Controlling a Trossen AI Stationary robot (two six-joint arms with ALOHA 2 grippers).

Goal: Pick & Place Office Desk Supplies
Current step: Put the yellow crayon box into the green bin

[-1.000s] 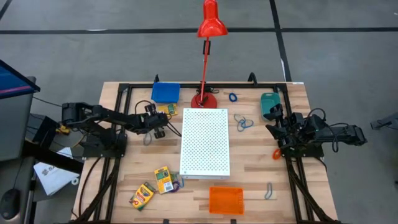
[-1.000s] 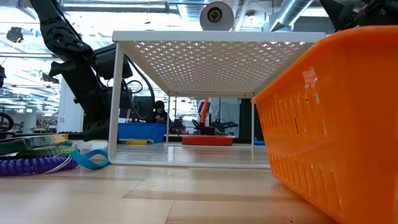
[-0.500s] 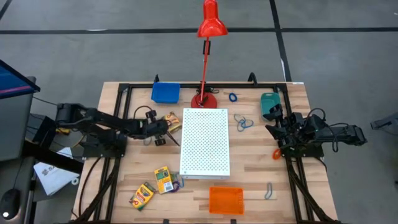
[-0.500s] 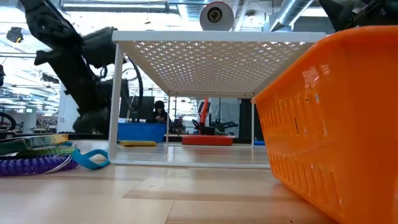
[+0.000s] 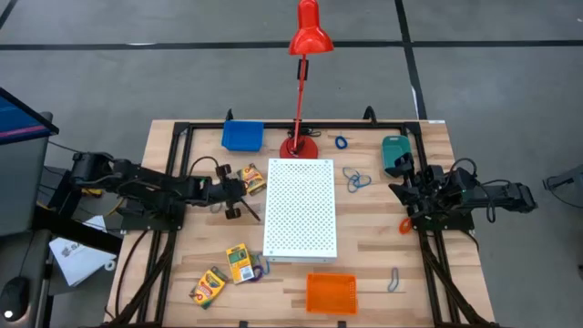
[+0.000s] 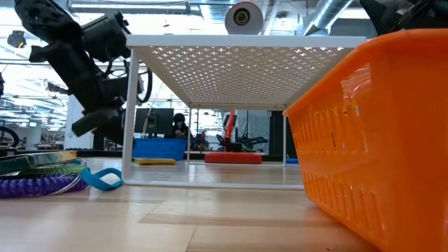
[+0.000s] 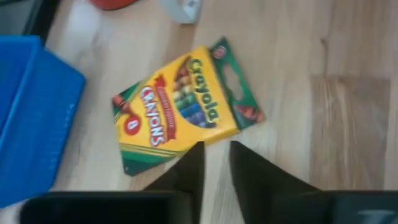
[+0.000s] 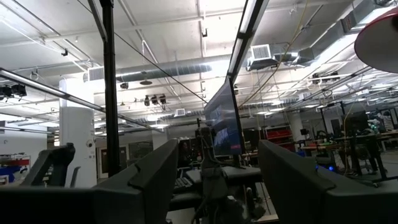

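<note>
Crayon box [image 7: 184, 109] lies flat at 12 o'clock off my left gripper [image 7: 216, 152], whose fingers show a narrow gap, empty. Light stiff cardboard; I'd pinch across its short sides. Right gripper [image 5: 407, 195] partly open, idle.

The wooden tabletop [image 5: 200, 251] carried crayon boxes [image 5: 240, 263], a white perforated board [image 5: 301, 209], trays [image 5: 331, 293] and a red lamp [image 5: 299, 146].

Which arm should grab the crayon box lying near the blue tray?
Left, probably. The left gripper hovers right beside the crayon box, fingers slightly parted and empty. The right gripper waits across the white board.
</note>
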